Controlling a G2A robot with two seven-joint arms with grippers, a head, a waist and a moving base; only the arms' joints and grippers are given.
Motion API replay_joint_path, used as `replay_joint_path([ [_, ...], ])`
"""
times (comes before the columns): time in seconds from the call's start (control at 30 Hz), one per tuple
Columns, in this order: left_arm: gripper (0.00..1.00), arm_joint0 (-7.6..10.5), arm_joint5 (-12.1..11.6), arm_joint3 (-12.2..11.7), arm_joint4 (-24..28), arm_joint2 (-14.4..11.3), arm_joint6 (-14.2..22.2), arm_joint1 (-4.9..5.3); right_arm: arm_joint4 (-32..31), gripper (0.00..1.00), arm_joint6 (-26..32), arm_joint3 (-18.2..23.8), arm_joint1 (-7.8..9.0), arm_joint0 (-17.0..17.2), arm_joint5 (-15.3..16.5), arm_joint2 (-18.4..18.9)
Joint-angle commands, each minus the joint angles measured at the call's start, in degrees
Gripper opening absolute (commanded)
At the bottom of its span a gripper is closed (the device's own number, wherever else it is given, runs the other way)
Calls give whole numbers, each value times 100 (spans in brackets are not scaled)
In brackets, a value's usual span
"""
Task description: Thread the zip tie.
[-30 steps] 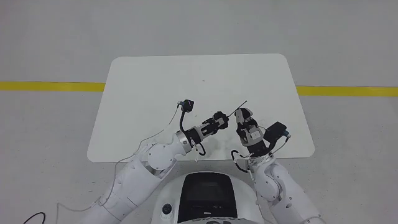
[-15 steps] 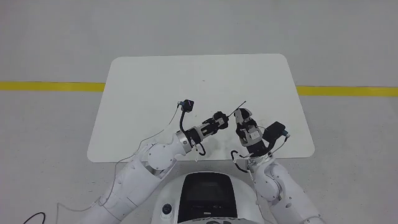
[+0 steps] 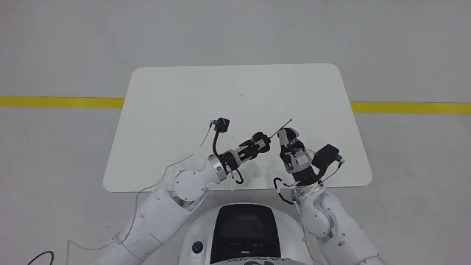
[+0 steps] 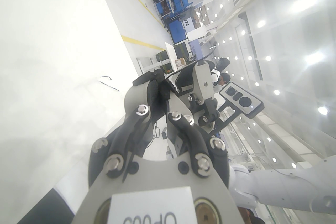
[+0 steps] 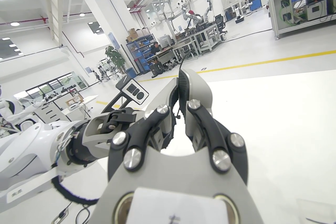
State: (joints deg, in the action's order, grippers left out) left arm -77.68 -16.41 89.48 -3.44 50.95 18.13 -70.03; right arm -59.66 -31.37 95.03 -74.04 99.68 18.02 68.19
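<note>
Thin black zip tie [image 3: 282,126], straight, pinched between the right fingers [image 5: 193,86], tip slanting out above the table

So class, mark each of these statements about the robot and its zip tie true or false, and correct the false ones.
1. The right gripper is shut on a thin black zip tie. True.
2. The zip tie lies flat on the table. False: it is held, and one end sticks out beyond the right gripper's fingertips.
3. The two grippers are close together over the near part of the table. True.
4. The table is dark and round. False: it is white, with rounded corners.
5. The left gripper has its fingers spread wide. False: its fingers are closed together.
</note>
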Motion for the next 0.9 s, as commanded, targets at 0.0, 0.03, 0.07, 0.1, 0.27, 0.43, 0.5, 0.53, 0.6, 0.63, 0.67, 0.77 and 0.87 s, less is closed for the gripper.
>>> replay_joint_path([
  [0.0, 0, 0, 0, 0, 0, 0, 0, 0, -16, 0, -24, 12, 2, 12, 1, 13],
  [0.03, 0, 0, 0, 0, 0, 0, 0, 0, -18, 0, -34, 20, 3, 20, 0, 22],
  [0.07, 0, 0, 0, 0, 0, 0, 0, 0, -25, 0, -38, 24, 4, 25, -6, 28],
  [0.1, 0, 0, 0, 0, 0, 0, 0, 0, -31, 0, -37, 27, 4, 29, -12, 32],
  [0.27, 0, 0, 0, 0, 0, 0, 0, 0, -28, 0, -1, 12, 4, 24, -20, 41],
  [0.43, 0, 0, 0, 0, 0, 0, 0, 0, -18, 0, 43, -14, 0, 0, -26, 32],
  [0.5, 0, 0, 0, 0, 0, 0, 0, 0, -17, 0, 60, -20, -1, -7, -27, 29],
  [0.53, 0, 0, 0, 0, 0, 0, 0, 0, -19, 0, 70, -22, -2, -10, -27, 28],
  [0.6, 0, 0, 0, 0, 0, 0, 0, 0, -19, 0, 81, -23, -2, -13, -28, 27],
  [0.63, 0, 0, 0, 0, 0, 0, 0, 0, -20, 0, 83, -23, -3, -13, -30, 28],
  [0.67, 0, 0, 0, 0, 0, 0, 0, 0, -19, 0, 81, -23, -3, -13, -30, 28],
  [0.77, 0, 0, 0, 0, 0, 0, 0, 0, -20, 0, 48, -11, -3, -1, -20, 32],
  [0.87, 0, 0, 0, 0, 0, 0, 0, 0, -40, 0, 42, 1, -2, 8, -15, 37],
])
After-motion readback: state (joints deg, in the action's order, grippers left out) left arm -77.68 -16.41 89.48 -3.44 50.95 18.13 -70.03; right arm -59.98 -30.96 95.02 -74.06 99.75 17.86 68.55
